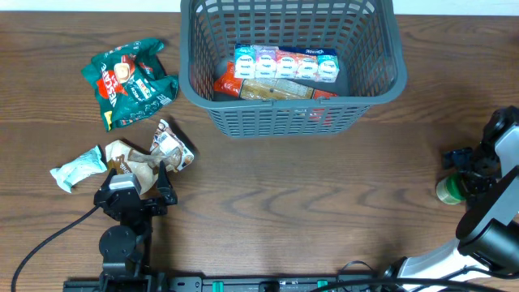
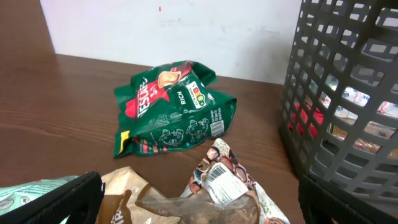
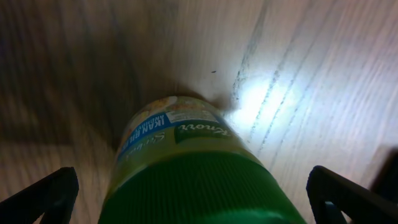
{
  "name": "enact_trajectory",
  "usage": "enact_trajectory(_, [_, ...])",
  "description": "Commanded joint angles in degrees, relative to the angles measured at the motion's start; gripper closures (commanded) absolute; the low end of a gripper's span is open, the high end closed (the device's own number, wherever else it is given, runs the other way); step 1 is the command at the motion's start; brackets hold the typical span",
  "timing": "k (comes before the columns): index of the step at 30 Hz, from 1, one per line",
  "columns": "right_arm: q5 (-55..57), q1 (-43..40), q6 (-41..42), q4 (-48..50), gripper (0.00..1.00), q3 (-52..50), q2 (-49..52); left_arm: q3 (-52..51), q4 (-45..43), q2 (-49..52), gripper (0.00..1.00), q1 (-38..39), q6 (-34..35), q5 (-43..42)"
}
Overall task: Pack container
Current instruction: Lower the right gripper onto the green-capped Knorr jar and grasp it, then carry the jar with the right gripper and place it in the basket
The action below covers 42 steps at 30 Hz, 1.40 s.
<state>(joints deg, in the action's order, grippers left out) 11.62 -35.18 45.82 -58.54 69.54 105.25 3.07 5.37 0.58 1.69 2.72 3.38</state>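
The dark grey lattice container [image 1: 381, 85] stands at the back centre and holds a row of small cartons [image 1: 285, 62] and red and tan packs. Its wall shows in the left wrist view [image 2: 336, 93]. My left gripper [image 1: 136, 180] is open and well above a brown packet [image 2: 130, 193] and a patterned snack packet [image 2: 227, 180]. My right gripper [image 1: 466, 166] is open at the right edge. Its fingers straddle a green-lidded jar [image 3: 186, 180] without touching it; the jar also shows in the overhead view [image 1: 448, 191].
A green Nescafe bag [image 1: 130, 81] lies at the back left and shows in the left wrist view [image 2: 171, 106]. A mint-coloured packet [image 1: 77, 172] lies left of the left gripper. The table's front edge runs along the bottom of the overhead view.
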Motion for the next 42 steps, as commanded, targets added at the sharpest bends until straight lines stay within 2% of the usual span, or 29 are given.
enact_trajectory(1, [-0.28,-0.52,-0.68,1.6,0.01,-1.99,-0.15,-1.73,0.74,-0.35,0.01,-0.13,-0.55,0.13])
enact_trajectory(9, [-0.42,-0.52,-0.68,6.58,0.03,-6.36,-0.15,-1.73,0.74,-0.35,0.01,-0.13,-0.55,0.13])
enact_trajectory(17, [-1.36,-0.52,-0.7,9.42,0.18,-8.79,-0.15,-1.73,0.74,-0.35,0.01,-0.13,-0.55,0.11])
enact_trajectory(19, [-1.36,-0.52,-0.7,9.44,0.25,-8.79,-0.15,-1.73,0.74,-0.35,0.01,-0.13,-0.55,0.13])
enact_trajectory(23, [-1.42,-0.52,-0.92,9.4,0.59,-8.79,-0.15,-1.73,0.74,-0.35,0.02,-0.13,-0.55,0.11])
enact_trajectory(25, [-1.95,-0.52,-2.27,9.46,0.99,-8.79,-0.15,-1.73,0.74,-0.35,0.01,-0.13,-0.55,0.11])
enact_trajectory(30, [-6.19,-0.35,-7.48,10.29,0.99,-8.46,-1.07,-1.73,0.74,-0.35,0.01,-0.13,-0.55,0.13])
enact_trajectory(34, [-9.7,0.15,-11.28,11.67,0.99,-6.1,-6.38,-1.73,0.74,-0.35,0.01,-0.13,-0.55,0.11])
enact_trajectory(38, [-12.76,1.16,-14.95,12.09,0.99,0.9,-14.62,-1.73,0.74,-0.35,0.02,-0.13,-0.55,0.11])
enact_trajectory(42, [-14.25,3.48,-19.82,11.04,0.99,12.66,-22.27,-1.73,0.74,-0.35,0.01,-0.13,-0.55,0.13])
